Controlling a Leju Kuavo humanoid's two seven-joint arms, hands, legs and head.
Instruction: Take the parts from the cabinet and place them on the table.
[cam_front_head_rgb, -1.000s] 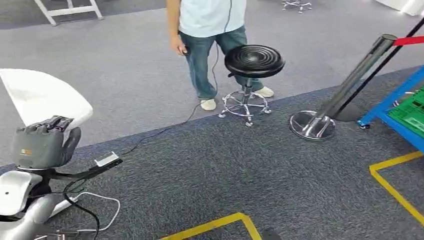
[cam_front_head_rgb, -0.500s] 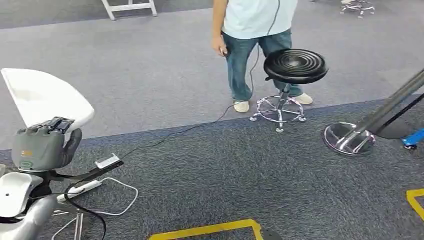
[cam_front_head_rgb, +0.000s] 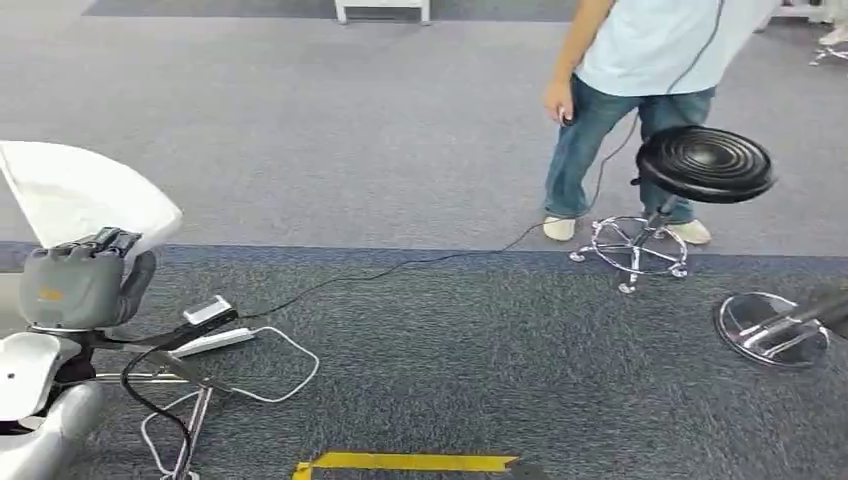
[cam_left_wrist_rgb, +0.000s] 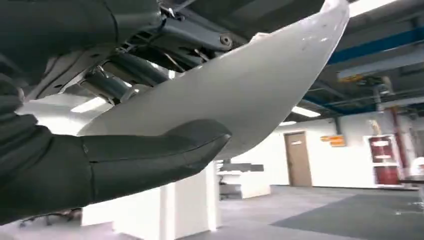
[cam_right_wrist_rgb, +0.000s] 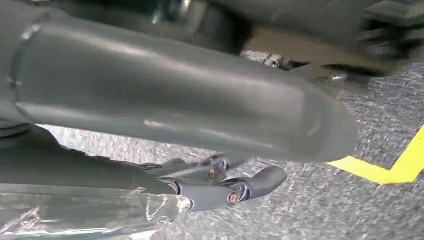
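Whole view panned; left hand (cam_front_head_rgb: 80, 285) gripping white part (cam_front_head_rgb: 80, 195)

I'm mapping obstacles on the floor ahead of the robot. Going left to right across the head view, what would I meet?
White curved part held by the left robot hand → white power strip with its cables → yellow floor tape → person → black round stool → chrome stanchion base.
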